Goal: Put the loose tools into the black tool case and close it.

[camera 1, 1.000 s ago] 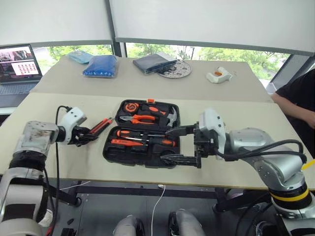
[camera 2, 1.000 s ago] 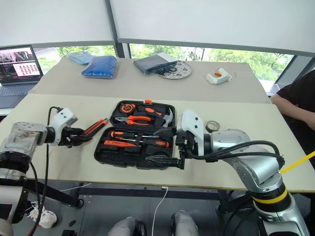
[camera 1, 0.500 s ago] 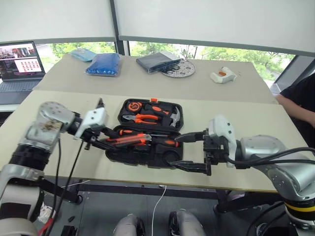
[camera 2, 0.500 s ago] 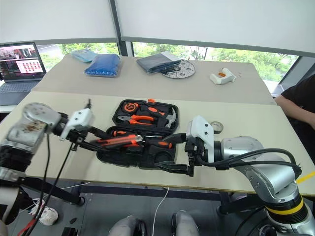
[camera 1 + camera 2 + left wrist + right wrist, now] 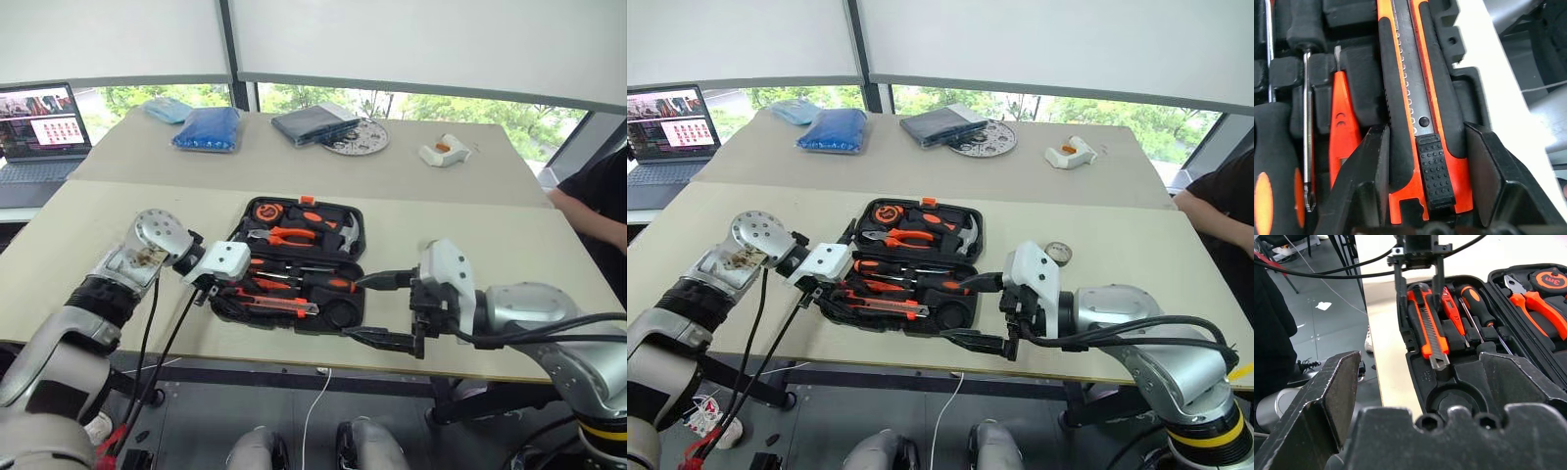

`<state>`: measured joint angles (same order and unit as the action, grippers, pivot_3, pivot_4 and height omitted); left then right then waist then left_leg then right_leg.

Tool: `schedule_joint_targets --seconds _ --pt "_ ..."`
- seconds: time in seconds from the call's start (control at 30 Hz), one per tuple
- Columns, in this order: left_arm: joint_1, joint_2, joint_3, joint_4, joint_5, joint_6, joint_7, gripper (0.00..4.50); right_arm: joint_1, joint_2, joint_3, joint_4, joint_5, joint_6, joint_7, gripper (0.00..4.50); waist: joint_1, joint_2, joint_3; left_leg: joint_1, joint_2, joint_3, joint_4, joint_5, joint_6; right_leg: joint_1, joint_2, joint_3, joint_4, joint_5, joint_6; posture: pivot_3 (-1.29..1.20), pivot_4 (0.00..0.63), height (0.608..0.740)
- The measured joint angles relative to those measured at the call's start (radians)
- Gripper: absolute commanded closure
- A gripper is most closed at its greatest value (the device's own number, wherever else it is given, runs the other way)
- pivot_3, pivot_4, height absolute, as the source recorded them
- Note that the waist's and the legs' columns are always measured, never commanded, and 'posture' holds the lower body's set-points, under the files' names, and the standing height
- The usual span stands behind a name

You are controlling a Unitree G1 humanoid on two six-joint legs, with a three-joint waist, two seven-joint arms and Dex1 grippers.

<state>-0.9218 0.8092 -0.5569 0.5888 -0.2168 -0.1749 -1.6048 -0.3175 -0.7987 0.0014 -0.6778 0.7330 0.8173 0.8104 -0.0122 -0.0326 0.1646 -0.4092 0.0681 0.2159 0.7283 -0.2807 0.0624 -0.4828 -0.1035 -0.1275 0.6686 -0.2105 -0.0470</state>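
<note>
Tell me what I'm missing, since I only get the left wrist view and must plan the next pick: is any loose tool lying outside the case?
Observer: Yes, a small tape roll lies on the table, right of the black tool case.
Operator: Is its slot free?
Observer: The round recess at the case's near right corner is empty.
Operator: And the right tool?
Observer: The right tool hangs open just beside that corner.

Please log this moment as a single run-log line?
left gripper: fingers straddle utility knife, now in black tool case | right gripper: open, empty | tape roll: on table
</note>
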Motion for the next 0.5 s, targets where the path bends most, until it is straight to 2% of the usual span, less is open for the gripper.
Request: schedule_joint_targets --seconds 0.1,0.33,0.43,0.5 --pt "-0.02 -0.003 -0.016 0.01 -0.025 0.008 -0.002 0.16 0.005 0.0 -0.008 -0.001 0.002 0.0 -0.007 0.0 -0.001 0.0 0.0 0.0 0.0 0.0 0.0 0.0 0.0 0.0 0.0 0.0 0.0 0.0 0.0 0.0 0.15 0.718" --pt "-0.047 0.024 -0.025 -0.063 -0.162 0.172 -0.006 0.07 0.022 0.0 -0.008 -0.011 0.002 0.0 -0.008 0.0 0.0 0.0 0.0 0.0 0.0 -0.001 0.001 0.0 0.0 0.001 0.0 0.0 0.0 0.0 0.001 0.0 0.15 0.718" --pt "-0.056 0.019 -0.005 -0.057 -0.163 0.176 -0.006 0.8 0.021 0.0 -0.006 -0.01 0.001 0.0 -0.007 0.0 0.0 0.0 0.0 0.001 0.0 -0.001 0.001 0.0 0.001 0.002 0.0 0.0 0.0 0.0 0.001 0.0 0.15 0.718" --pt "-0.055 0.006 -0.004 -0.042 -0.151 0.165 -0.006 1.52 0.015 0.0 -0.004 -0.009 0.001 0.0 -0.006 0.0 0.0 0.0 0.0 0.001 0.0 -0.001 0.001 0.0 0.0 0.003 0.0 0.0 0.0 0.0 0.001 0.0 0.15 0.718"
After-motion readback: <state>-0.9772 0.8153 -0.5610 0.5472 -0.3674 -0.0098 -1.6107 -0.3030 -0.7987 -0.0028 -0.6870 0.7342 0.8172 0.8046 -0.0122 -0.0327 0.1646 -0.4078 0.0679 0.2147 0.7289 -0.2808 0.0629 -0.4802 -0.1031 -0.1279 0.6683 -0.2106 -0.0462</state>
